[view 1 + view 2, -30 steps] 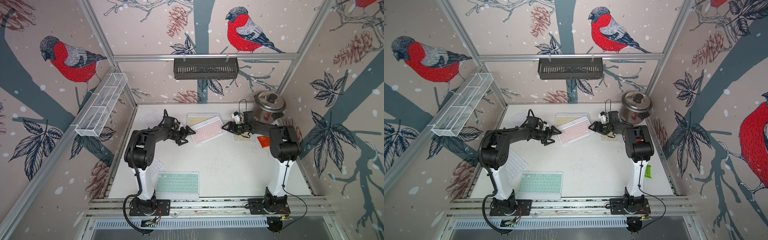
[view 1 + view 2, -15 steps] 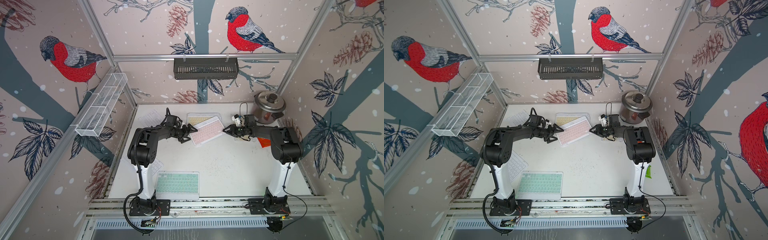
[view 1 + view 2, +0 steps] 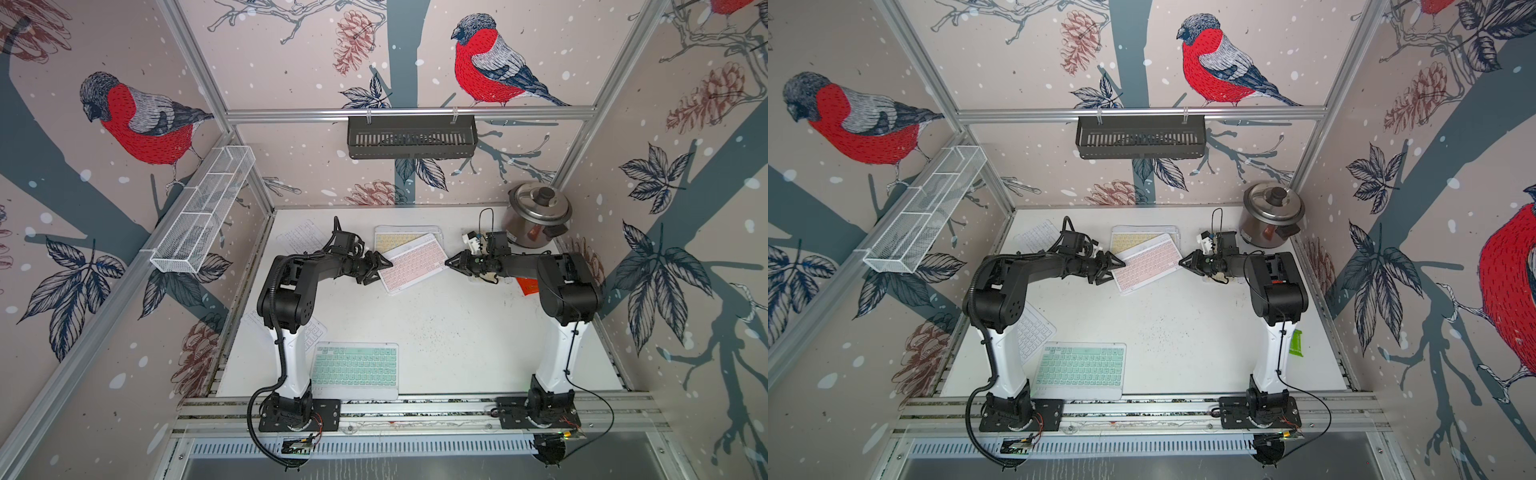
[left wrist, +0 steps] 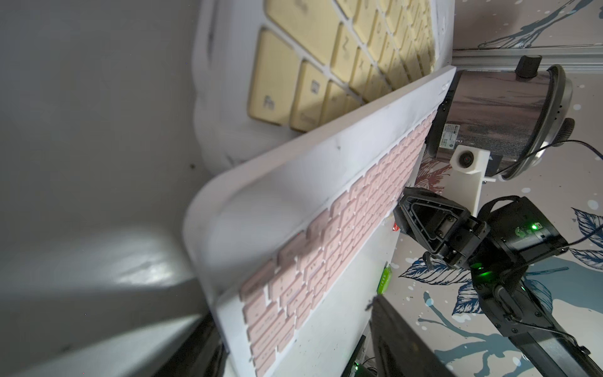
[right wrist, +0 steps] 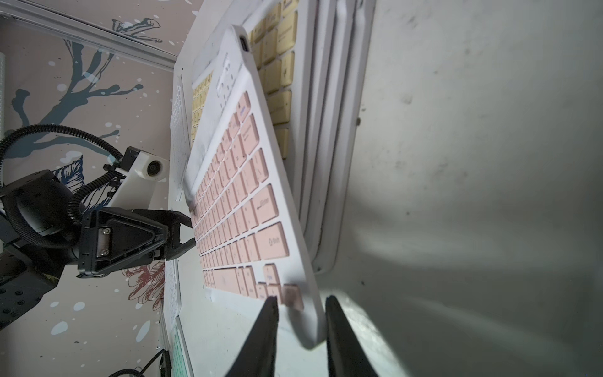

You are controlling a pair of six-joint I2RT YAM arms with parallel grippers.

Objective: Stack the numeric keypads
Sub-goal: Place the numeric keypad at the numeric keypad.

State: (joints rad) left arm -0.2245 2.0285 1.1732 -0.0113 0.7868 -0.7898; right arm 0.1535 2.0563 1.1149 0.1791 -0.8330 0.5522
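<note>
A pink keypad [image 3: 413,264] [image 3: 1148,262] lies askew, with its far end resting on a stack topped by a yellow keypad [image 3: 399,239] [image 5: 277,81]. My left gripper [image 3: 382,272] [image 4: 293,326] straddles the pink keypad's [image 4: 326,244] left edge, its jaws open with a gap on the key side. My right gripper [image 3: 446,262] [image 5: 301,298] is shut on the pink keypad's [image 5: 241,202] right near corner. A mint-green keypad [image 3: 355,368] lies at the table's front. One white keypad [image 3: 301,237] sits at the back left. Another white keypad [image 3: 1034,332] is partly hidden under the left arm.
A steel cooker [image 3: 538,220] stands at the back right, close behind the right arm. A green packet [image 3: 1296,343] lies by the right edge, and a red-orange scrap [image 3: 528,286] sits under the right arm. A black basket [image 3: 411,137] and a white wire basket [image 3: 203,208] hang on the walls.
The right gripper's jaws have closed onto the pink keypad's corner. The left gripper has slid up to the keypad's left edge and its jaws have narrowed.
</note>
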